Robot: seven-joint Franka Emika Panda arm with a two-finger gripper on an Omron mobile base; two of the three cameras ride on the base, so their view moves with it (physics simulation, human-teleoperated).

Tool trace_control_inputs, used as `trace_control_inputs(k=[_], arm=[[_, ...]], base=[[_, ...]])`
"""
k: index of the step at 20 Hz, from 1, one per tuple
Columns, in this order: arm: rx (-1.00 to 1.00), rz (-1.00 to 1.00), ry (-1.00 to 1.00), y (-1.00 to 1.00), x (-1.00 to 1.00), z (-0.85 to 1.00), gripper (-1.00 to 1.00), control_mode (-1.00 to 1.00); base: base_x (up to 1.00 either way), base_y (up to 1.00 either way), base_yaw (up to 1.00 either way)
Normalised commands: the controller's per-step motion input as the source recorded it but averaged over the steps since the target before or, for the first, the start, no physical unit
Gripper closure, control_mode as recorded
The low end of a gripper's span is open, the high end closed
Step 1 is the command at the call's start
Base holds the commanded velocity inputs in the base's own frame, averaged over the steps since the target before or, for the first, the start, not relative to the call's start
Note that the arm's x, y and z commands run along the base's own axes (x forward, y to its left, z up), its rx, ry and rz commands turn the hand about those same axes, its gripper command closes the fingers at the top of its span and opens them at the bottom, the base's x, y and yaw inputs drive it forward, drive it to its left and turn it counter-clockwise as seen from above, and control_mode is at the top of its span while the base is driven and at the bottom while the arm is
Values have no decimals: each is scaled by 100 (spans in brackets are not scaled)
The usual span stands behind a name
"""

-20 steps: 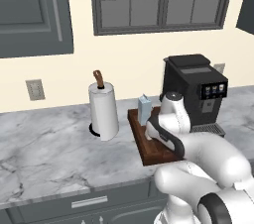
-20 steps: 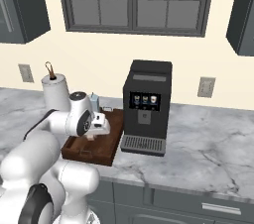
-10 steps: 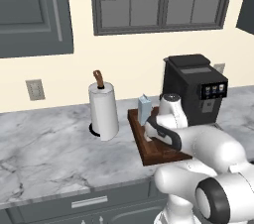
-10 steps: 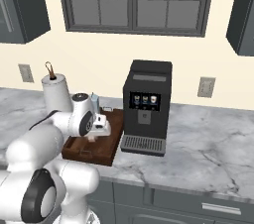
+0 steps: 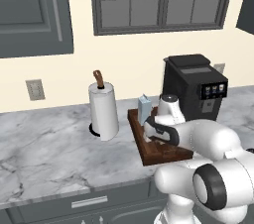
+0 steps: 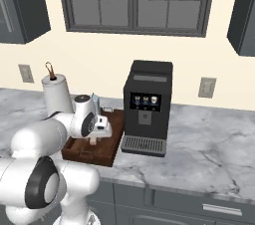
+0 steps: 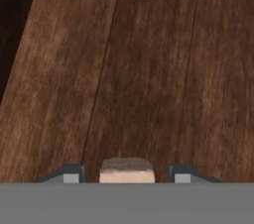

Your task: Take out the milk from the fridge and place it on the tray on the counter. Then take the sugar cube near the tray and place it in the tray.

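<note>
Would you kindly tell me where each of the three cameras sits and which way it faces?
Left base view: behind the arm to its left, looking forward and down at the counter; arm rises lower right.
Right base view: behind to its right, same counter; arm rises lower left.
Hand view: on the hand, looking down along the gripper at the tray; fingertips at bottom.
Shared: tray, milk, sugar cube.

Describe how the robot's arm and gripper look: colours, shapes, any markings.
The arm is glossy white with rounded, bulbous segments and dark grey to black joint discs, one large disc facing the left base view camera. No cables or markings are visible. The gripper ends in two small dark grey finger tips, blocky with paler square pads; its body looks white in the right base view.
</note>
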Motion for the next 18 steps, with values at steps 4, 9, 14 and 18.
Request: trace_control_inputs(k=[4, 9, 14, 18], arm=[[0, 0, -9, 0, -7, 0, -100, -100], [0, 0, 0, 0, -37, 51, -100, -100], [0, 0, -4, 0, -53, 90, -100, -100], [1, 0, -12, 0, -55, 100, -100, -100]], base=[[0, 0, 0], [0, 0, 0], [0, 0, 0], [0, 0, 0]])
